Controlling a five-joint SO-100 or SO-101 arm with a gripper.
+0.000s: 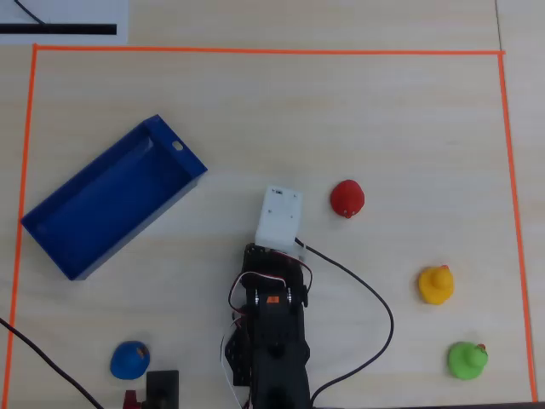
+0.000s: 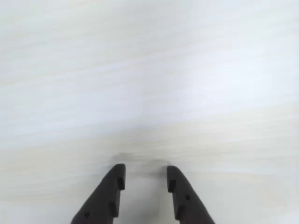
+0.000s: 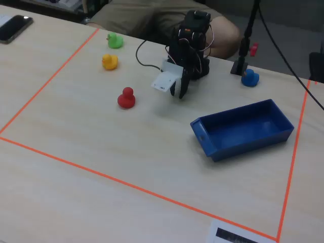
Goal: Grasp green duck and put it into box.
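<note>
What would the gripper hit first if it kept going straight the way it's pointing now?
Most likely the bare table: the gripper points down at it, jaws slightly apart, with nothing between or ahead of them in the wrist view.

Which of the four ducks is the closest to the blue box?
The blue duck. It sits on the box's side of the arm, while the red, yellow and green ducks all sit on the arm's other side.

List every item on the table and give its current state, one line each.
green duck: upright on the table, untouched, far from the box
box: empty, on the table
yellow duck: upright, free
red duck: upright, free
blue duck: on the table near the arm base
gripper: jaws open, holding nothing, over bare table
</note>
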